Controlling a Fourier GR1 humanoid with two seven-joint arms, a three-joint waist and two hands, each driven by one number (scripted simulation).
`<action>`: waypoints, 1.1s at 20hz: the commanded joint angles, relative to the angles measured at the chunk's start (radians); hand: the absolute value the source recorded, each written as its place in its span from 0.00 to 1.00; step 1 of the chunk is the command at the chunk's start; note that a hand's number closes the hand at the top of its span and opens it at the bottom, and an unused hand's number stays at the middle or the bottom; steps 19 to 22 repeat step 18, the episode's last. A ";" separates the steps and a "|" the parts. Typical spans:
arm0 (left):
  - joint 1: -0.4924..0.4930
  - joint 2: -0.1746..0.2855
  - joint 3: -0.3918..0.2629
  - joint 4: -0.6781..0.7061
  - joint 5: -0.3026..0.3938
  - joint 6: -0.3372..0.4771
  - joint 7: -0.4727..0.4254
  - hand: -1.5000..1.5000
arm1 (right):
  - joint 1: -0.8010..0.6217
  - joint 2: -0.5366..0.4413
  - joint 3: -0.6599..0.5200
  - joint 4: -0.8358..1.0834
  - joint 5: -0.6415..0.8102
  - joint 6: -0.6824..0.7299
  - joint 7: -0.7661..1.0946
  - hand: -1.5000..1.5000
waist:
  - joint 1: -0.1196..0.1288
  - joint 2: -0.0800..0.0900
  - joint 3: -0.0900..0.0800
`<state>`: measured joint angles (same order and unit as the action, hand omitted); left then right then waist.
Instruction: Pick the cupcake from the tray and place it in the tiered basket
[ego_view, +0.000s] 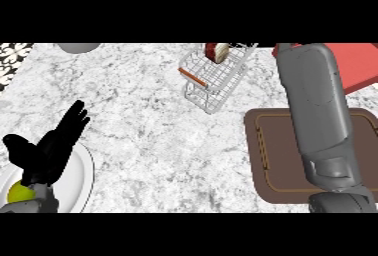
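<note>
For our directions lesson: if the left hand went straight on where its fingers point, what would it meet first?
Likely nothing: the left hand points up-right over bare marble counter, passing right of the grey round object to the view's top edge. Height is unclear.

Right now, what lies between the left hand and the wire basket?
Only bare marble counter between left hand and basket, per the head view.

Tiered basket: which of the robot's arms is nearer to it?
Right. The right forearm lies just right of the tiered basket; the left hand rests far off, lower left, over the plate.
</note>
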<state>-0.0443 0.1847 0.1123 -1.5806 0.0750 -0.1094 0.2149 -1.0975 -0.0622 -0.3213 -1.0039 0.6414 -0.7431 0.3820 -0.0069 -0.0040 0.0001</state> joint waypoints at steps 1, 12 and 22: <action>-0.003 0.006 0.023 -0.018 0.032 -0.009 0.020 0.50 | 0.041 -0.105 -0.034 -0.131 -0.014 0.036 0.066 0.00 | -0.008 -0.004 0.000; -0.025 -0.006 0.008 -0.031 0.005 0.019 0.074 0.50 | 0.480 -0.262 -0.094 -0.774 -0.140 0.312 0.270 0.00 | -0.029 -0.006 0.000; 0.025 0.008 0.023 -0.056 0.020 -0.021 0.028 0.50 | 0.597 -0.391 -0.224 -0.912 -0.295 0.433 0.339 0.00 | -0.001 0.000 0.000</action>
